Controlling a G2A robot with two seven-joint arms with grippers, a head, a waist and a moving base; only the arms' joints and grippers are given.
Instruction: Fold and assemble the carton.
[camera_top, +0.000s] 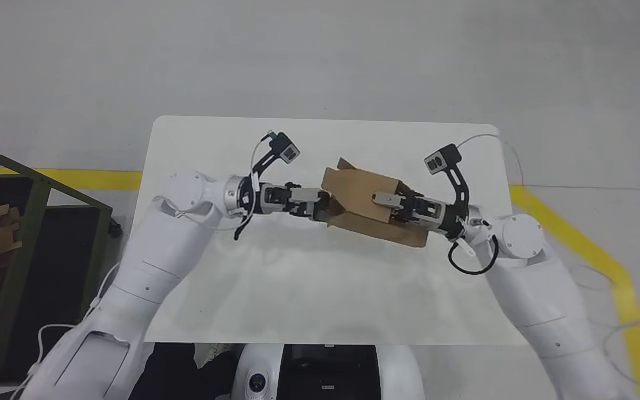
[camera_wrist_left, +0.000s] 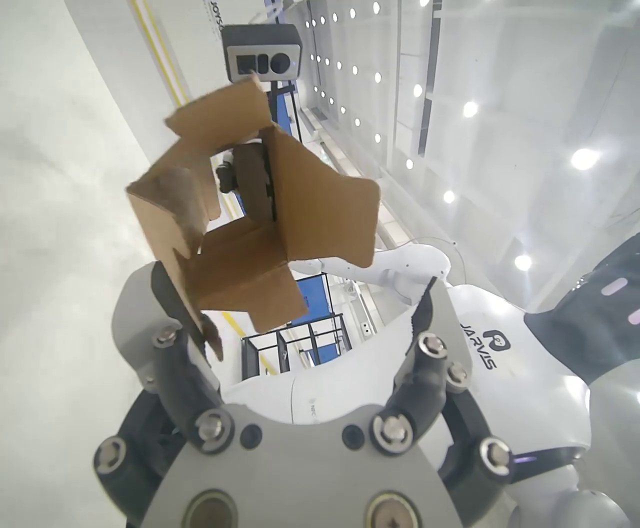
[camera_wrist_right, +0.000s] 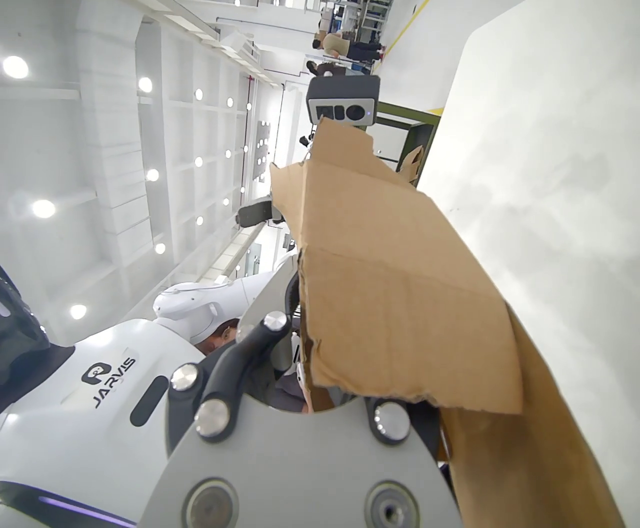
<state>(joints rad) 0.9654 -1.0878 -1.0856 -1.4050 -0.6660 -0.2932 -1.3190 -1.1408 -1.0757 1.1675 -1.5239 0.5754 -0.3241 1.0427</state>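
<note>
Top view shows the brown carton, partly unfolded with its flaps open, near the middle of the white table between the two arms; the left gripper sits at one end of it, the right gripper at the other; from the left wrist, the left gripper's fingers stand spread wide, a loose flap against one, the other apart from the cardboard; cardboard covers the right gripper in its own wrist view, so its grip cannot be told.
</note>
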